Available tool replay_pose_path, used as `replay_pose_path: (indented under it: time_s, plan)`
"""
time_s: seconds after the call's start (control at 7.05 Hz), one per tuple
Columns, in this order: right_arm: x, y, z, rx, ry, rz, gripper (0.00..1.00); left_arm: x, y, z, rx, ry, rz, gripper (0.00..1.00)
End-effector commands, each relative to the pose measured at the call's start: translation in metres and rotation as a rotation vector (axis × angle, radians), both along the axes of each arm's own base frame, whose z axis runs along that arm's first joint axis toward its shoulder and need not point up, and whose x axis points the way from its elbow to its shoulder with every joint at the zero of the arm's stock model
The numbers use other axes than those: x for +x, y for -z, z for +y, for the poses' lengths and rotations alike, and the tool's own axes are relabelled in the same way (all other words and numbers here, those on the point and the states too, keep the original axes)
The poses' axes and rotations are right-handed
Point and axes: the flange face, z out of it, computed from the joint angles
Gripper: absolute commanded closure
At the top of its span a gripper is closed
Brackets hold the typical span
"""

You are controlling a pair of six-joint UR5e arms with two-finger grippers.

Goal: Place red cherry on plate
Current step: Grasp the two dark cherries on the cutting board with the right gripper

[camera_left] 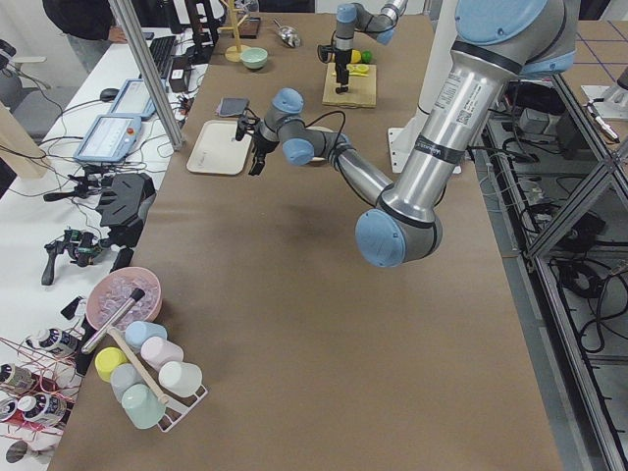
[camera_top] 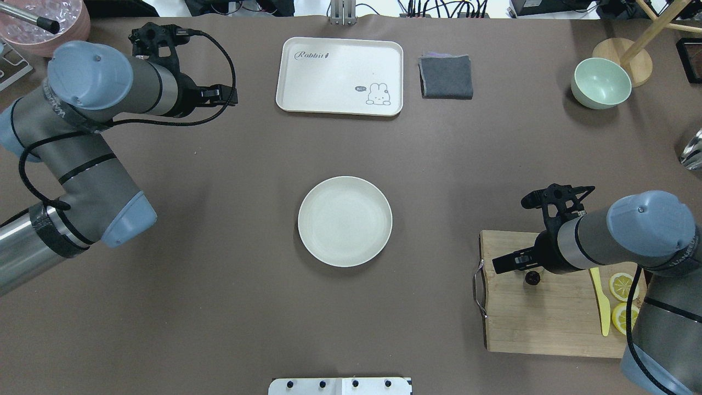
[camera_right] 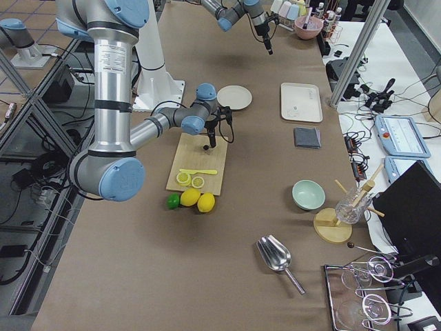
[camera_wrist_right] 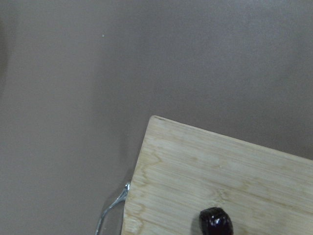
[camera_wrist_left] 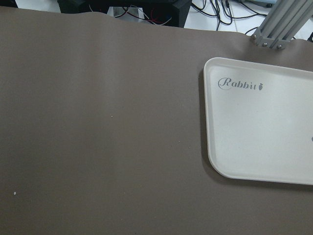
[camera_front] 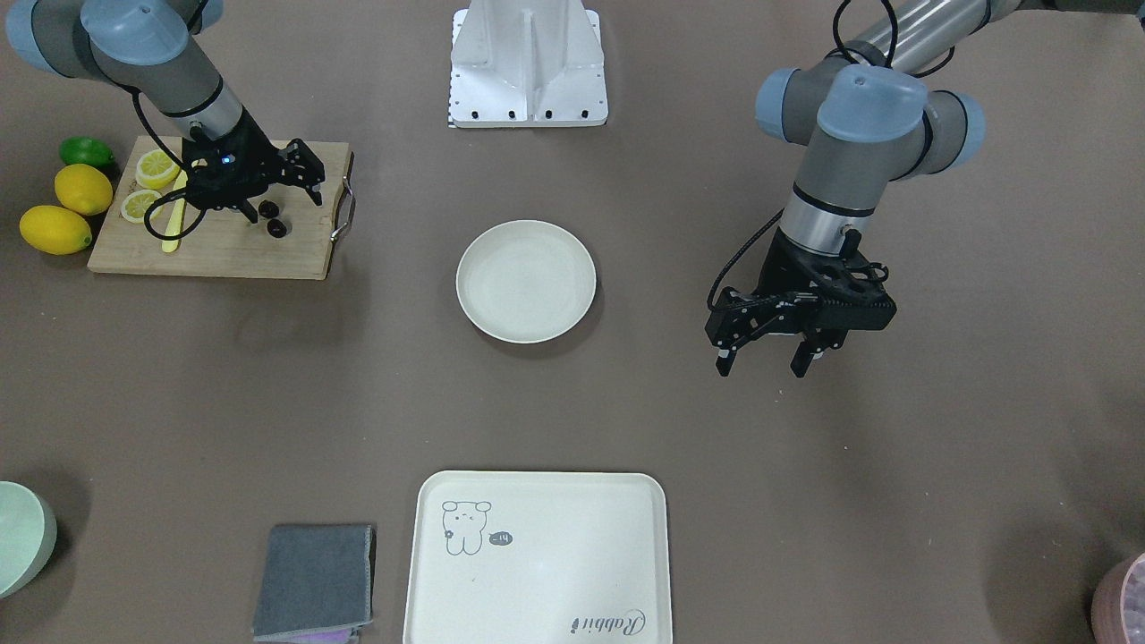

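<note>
**While the red cherry [camera_front: 278, 229] is lying on the board, the right gripper [camera_front: 280, 203] is hanging open over it**

As the front-facing view is showing, the red cherry is resting as two dark balls side by side on the wooden cutting board [camera_front: 224, 255]. It is lying near the end of the board that carries the metal handle [camera_front: 344, 210]. The right gripper is pointing down at that spot with its jaws spread apart. One finger is standing on the handle side of the fruit and the other on the side toward the lemon slices [camera_front: 156, 168]. One ball is sitting in the gap between the fingertips, and the other is lying just outside that gap, toward the operators' edge of the board. Whether either finger is touching the fruit cannot be told. The right wrist camera is catching one dark ball at the bottom edge of its picture, on the wood near the board's corner.

The plate [camera_front: 526, 281] is sitting at the middle of the table, well apart from the board and holding nothing. A yellow knife [camera_front: 174, 219] is lying beside the slices, and two whole lemons [camera_front: 83, 189] and a lime [camera_front: 87, 152] are resting just off the board's far end.

The left gripper [camera_front: 761, 362] is hovering over bare table on the other side of the plate, its jaws apart and gripping nothing. The rabbit tray [camera_front: 537, 572] and a folded grey cloth [camera_front: 315, 580] are lying along the operators' edge.
</note>
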Motion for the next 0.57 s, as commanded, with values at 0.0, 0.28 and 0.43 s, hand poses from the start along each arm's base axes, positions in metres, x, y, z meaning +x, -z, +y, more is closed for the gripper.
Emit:
replay_pose_path:
  time_s: [0.0,0.28,0.43]
  plan:
    - [-0.0004,-0.0077,-0.0015,0.009,0.002,0.019,0.01,0.0028,-0.0041,0.0029,-0.005,-0.003,-0.004,0.02]
    - [-0.0021,-0.0118,-0.0033,0.003,-0.001,0.027,0.32,0.0033,-0.0106,0.0051,-0.009,-0.005,-0.008,0.02]
    - [-0.0045,-0.0158,-0.0044,0.002,-0.003,0.036,0.34,0.0036,-0.0136,0.0060,-0.011,-0.005,-0.012,0.02]
